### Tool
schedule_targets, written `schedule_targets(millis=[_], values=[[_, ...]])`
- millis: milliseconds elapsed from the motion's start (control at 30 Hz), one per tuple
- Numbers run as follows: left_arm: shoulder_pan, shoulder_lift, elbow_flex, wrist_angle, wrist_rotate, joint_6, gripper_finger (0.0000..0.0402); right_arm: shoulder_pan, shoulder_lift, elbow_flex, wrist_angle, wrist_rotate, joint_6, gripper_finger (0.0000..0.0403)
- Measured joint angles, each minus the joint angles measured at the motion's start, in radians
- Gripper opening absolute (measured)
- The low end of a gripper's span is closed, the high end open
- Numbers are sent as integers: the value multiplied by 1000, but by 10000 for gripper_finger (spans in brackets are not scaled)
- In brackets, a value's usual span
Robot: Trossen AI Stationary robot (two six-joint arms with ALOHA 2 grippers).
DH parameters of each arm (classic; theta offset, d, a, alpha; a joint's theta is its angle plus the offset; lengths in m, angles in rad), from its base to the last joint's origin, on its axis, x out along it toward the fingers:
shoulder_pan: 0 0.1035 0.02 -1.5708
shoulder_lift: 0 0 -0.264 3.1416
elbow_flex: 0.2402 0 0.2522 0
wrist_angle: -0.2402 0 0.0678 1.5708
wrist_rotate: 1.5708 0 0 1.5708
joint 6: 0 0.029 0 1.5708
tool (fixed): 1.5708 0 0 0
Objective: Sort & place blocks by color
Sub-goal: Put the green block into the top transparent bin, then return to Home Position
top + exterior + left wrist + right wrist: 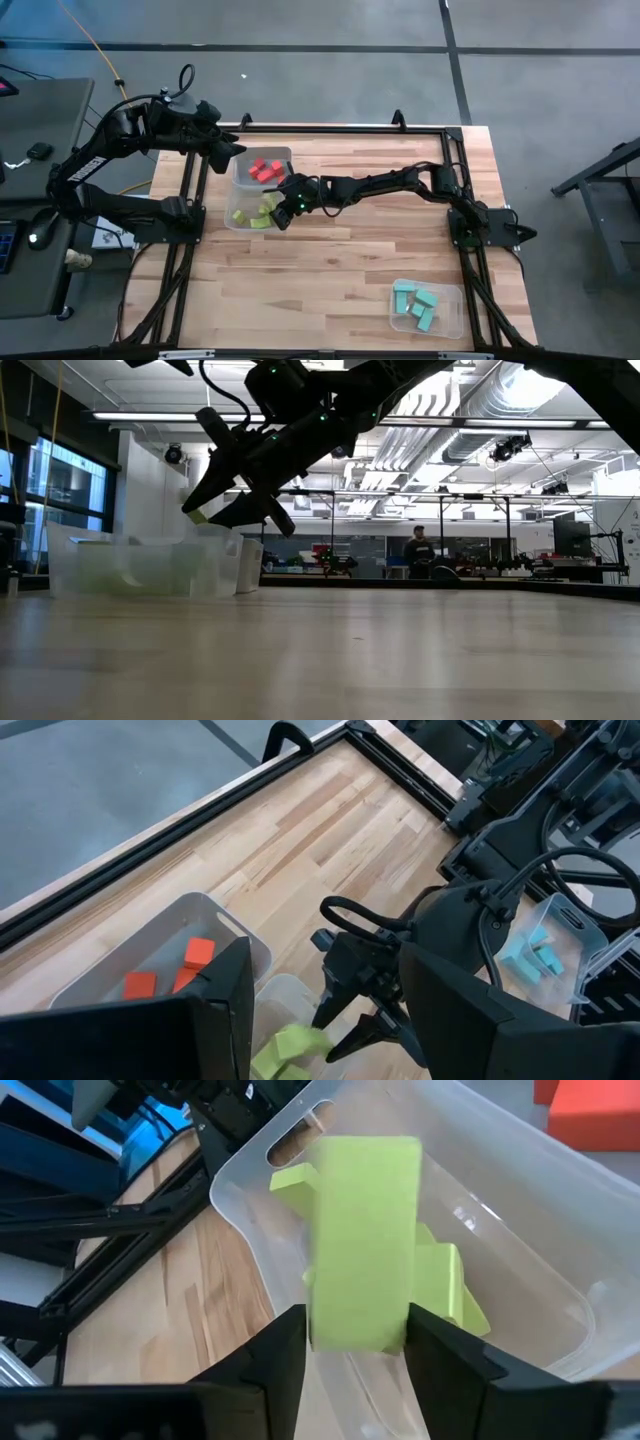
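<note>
My right gripper point(284, 207) reaches from the table's right side over a clear tub point(240, 222) holding lime green blocks point(262, 210), and is shut on one lime green block point(365, 1245). More green blocks point(452, 1290) lie on the tub's floor below it. Just beyond stands a second, grey tub point(283, 155) with red blocks point(264, 169). A third tub point(452, 318) near the front right holds teal blocks point(416, 303). My left gripper point(228, 150) hovers open at the red tub's left, holding nothing. My right gripper has the green block pinched between its two fingers point(288, 1345), on the block's two opposite side faces at its near end point(350, 1335). The fingers slant down from the table's right. The block sticks out beyond the fingertips, clear of the tub and the blocks below.
Black frame rails point(345, 128) run along the table's far, left and right edges. Bare wood point(330, 270) lies between the two far-left tubs and the teal tub. A person point(419, 550) stands far off in the room behind the table.
</note>
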Motion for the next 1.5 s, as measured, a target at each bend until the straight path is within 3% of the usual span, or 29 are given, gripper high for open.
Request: schedule_targets(millis=[433, 633, 800, 1067, 1267, 1500], values=[[0, 0, 0, 0, 0, 8, 174, 0, 0, 12, 2, 9, 6, 154], [-15, -12, 0, 0, -1, 51, 174, -6, -2, 104, -25, -3, -44, 154], [-97, -31, -8, 14, -51, 52, 174, -6, -2, 245, -181, 1, -166, 154], [-262, -130, -175, 189, -95, 52, 174, -7, -3, 523, -514, 66, -385, 154], [-344, -247, -306, 283, -183, 45, 174, -5, -3, 689, -778, 194, -471, 154], [-414, -417, -500, 425, -189, 39, 174, -5, -53, 661, -827, 238, -464, 154]])
